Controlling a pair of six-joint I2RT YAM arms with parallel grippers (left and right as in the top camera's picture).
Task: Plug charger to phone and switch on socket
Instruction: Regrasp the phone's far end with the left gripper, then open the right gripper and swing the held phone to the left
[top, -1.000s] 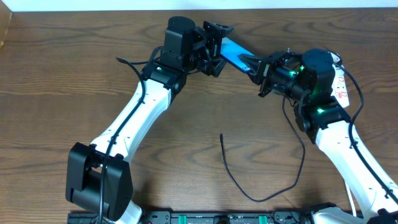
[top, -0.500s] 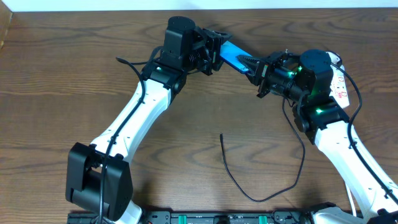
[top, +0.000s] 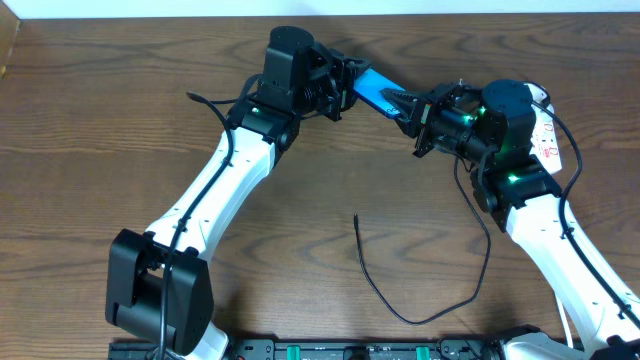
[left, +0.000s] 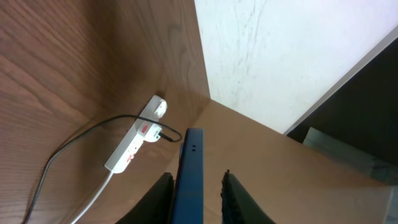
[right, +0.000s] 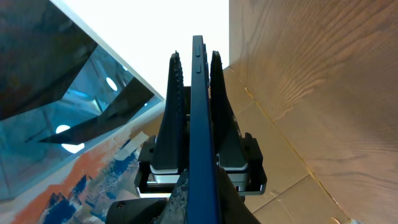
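**Stock check: left jaws drawn in on the phone**

1. Phone. It sits in the upper middle of the overhead frame, blue face showing, slanting down to the right. It spans the gap between my two grippers. I see no shift in it from a second ago.

2. Left gripper. It is at the phone's upper-left end. A second ago its jaws stood spread wide on either side of that end; now they are drawn in close. In the left wrist view the phone's edge stands between the fingers. One finger is hard against it, and a sliver of gap shows at the other. I count the jaws as apart and straddling the phone, not clamped.

3. Right gripper. It is at the phone's lower-right end, with the jaws pressed together on the phone. The right wrist view shows a finger flat on each face. This matches the earlier frames.

4. Charger. It lies loose on the table in the lower middle of the overhead frame. Its free tip points up-frame, well apart from the phone. It has not moved.

5. Socket. It is at the right edge of the overhead frame, partly hidden by the right arm. In the left wrist view it is seen whole, with a black cable running into it.
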